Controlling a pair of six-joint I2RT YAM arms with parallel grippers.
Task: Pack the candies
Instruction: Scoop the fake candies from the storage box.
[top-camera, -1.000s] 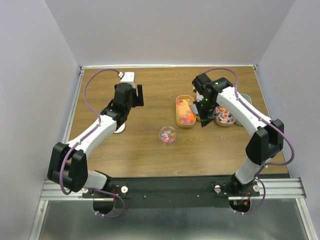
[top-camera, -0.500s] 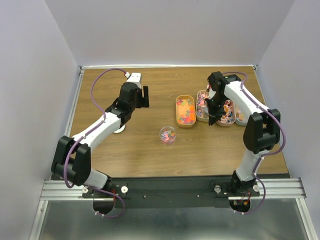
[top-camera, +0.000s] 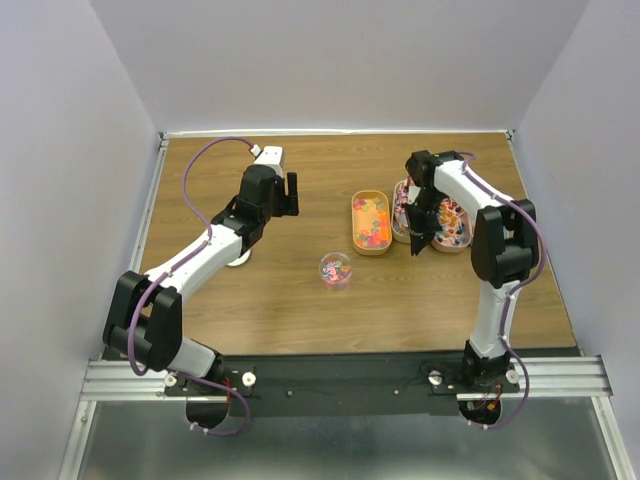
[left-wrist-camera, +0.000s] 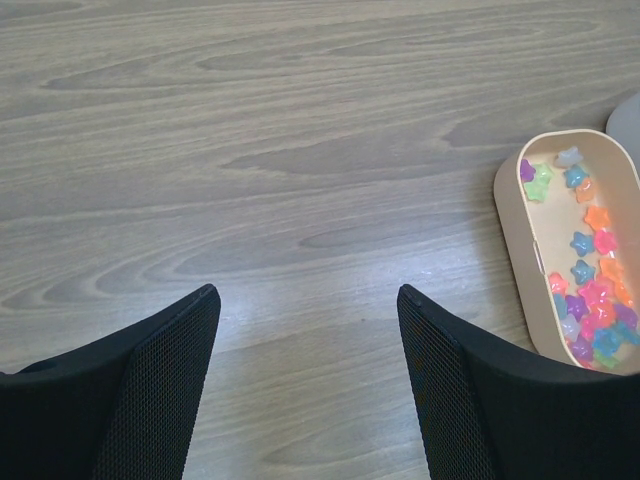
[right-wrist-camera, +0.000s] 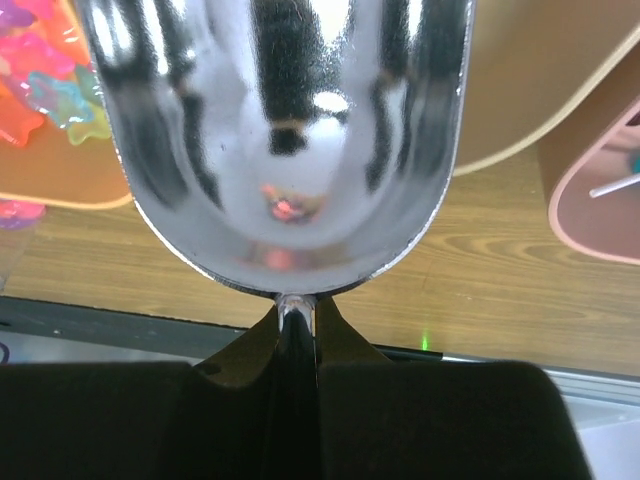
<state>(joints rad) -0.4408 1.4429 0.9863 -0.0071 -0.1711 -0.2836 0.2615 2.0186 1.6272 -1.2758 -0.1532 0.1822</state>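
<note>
The candies are tiny star-shaped sweets and other kinds in many colours. They lie in an orange oblong tray, in the trays beside it, and in a small clear cup. My right gripper hangs over the trays, shut on the thin handle of a metal scoop. The scoop's bowl looks empty and shows only reflections. A few candies show at its upper left. My left gripper is open over bare wood, left of the trays. In the left wrist view its fingers hold nothing, and a beige tray of candies lies to the right.
A pink tray and another tray sit under and right of my right wrist. A white round disc lies beside my left forearm. The table's near edge and black rail show behind the scoop.
My right arm swung right from the orange tray, then came back slightly left over the tray between the orange and pink ones, scoop still gripped. My left gripper shifted a little to the right and stayed open.
</note>
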